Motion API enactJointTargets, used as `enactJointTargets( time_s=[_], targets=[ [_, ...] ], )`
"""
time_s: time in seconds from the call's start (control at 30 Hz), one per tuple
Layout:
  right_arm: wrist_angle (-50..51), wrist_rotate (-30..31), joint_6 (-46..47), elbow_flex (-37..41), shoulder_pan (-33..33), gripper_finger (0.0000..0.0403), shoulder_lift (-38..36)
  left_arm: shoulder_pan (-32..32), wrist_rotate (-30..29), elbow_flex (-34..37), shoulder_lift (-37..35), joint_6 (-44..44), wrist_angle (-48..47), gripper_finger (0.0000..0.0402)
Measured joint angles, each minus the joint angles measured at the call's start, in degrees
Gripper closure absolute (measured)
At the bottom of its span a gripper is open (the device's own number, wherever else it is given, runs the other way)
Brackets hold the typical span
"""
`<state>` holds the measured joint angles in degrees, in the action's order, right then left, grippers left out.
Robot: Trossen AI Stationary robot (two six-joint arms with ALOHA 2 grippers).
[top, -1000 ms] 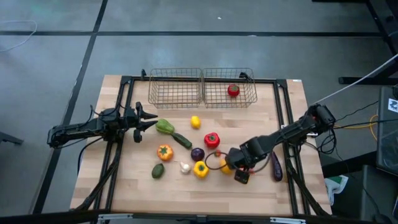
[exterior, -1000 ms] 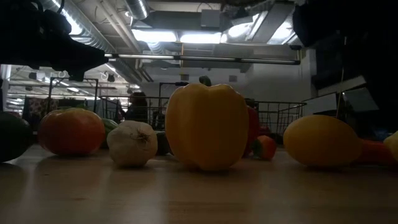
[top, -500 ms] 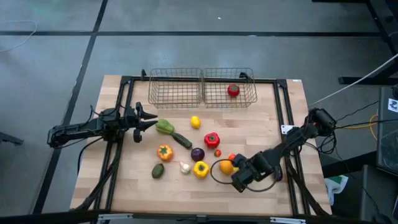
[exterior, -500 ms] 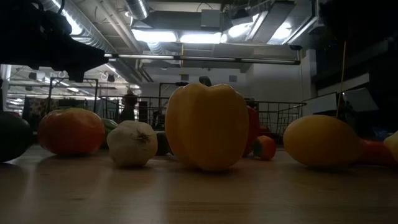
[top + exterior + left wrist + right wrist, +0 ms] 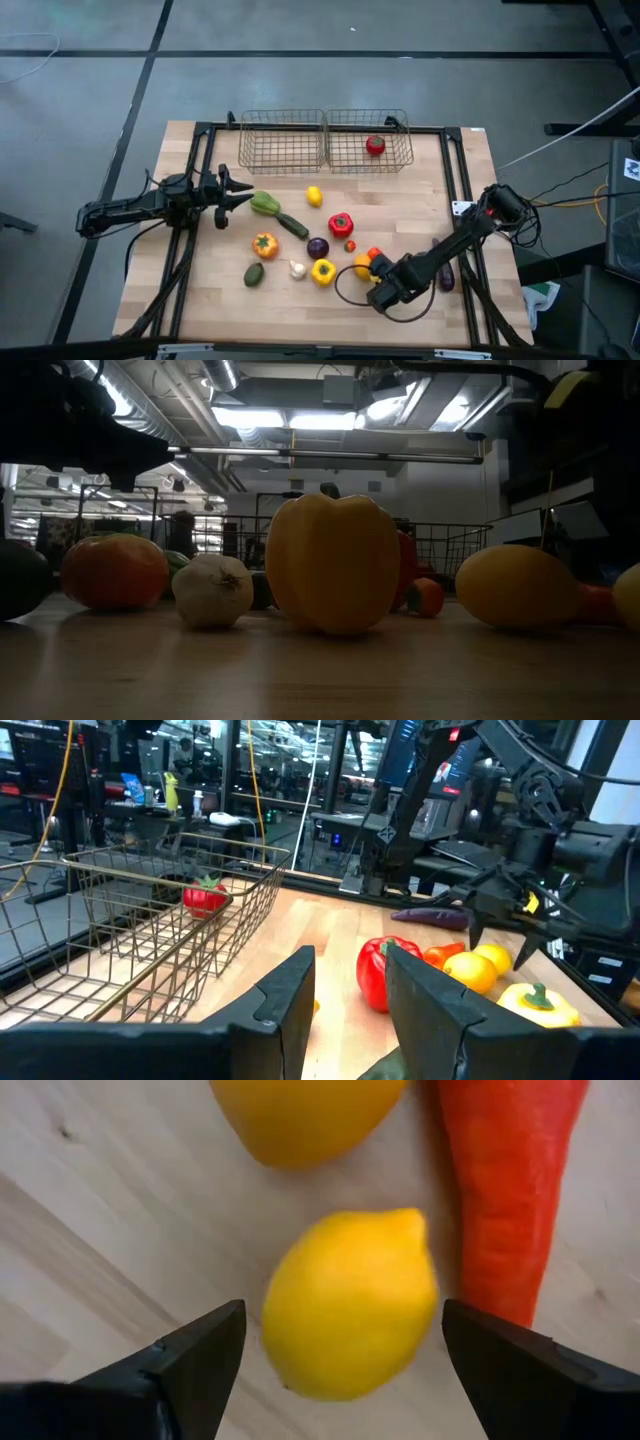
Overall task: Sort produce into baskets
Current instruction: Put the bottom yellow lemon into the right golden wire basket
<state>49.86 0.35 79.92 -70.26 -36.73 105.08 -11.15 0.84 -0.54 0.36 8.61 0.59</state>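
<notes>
Table: a pale wooden table point(image 5: 420, 215) held everything, with my two dark arms reaching in from either side.
Baskets: two wire baskets point(image 5: 325, 140) stood side by side, touching, at the far edge. The left one held nothing I could see; the right one held a red tomato point(image 5: 375, 145).
My left arm: it waited at the left edge of the table. My left gripper point(image 5: 243, 193) pointed toward the middle with its fingers slightly apart around nothing, just beside a green pepper point(image 5: 264, 204).
My right arm: it stretched from the right edge toward the near side of the table. My right gripper point(image 5: 335, 1365) hung low over a lemon point(image 5: 350, 1305), fingers spread wide on either side of it and not touching it.
Lemon under my right gripper: it lay on the wood between an orange point(image 5: 305, 1115) and a long red pepper, just beside both.
Produce in the middle: a cucumber point(image 5: 293, 225), red pepper point(image 5: 341, 224), yellow pepper point(image 5: 322, 271), orange tomato point(image 5: 265, 244), purple onion point(image 5: 317, 247), avocado point(image 5: 254, 274), second lemon point(image 5: 314, 196) and garlic point(image 5: 297, 268) lay scattered on the wood.
Eggplant: a purple eggplant point(image 5: 444, 277) lay near the right edge, beside my right arm.
</notes>
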Motion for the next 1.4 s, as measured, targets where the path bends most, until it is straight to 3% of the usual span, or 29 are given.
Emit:
enactJointTargets(
  time_s=[0.23,0.63,1.1,1.4],
  targets=[
    [-0.3,2.3,0.0,0.0,0.0,0.0073,0.0,0.0,0.0,0.0,0.0,0.0,0.0,0.0281],
    [-1.9,2.3,-0.4,1.3,0.0,0.0148,-0.1,0.0,0.0,0.0,0.0,0.0,0.0,0.0281],
    [-1.8,1.5,-2.0,0.6,0.1,0.0149,-2.7,0.0,0.0,0.0,0.0,0.3,0.0,0.0281],
    [-1.8,2.2,-8.9,0.5,5.4,0.0148,-10.0,0.0,0.0,0.0,0.0,0.3,0.0,0.028]
  ],
)
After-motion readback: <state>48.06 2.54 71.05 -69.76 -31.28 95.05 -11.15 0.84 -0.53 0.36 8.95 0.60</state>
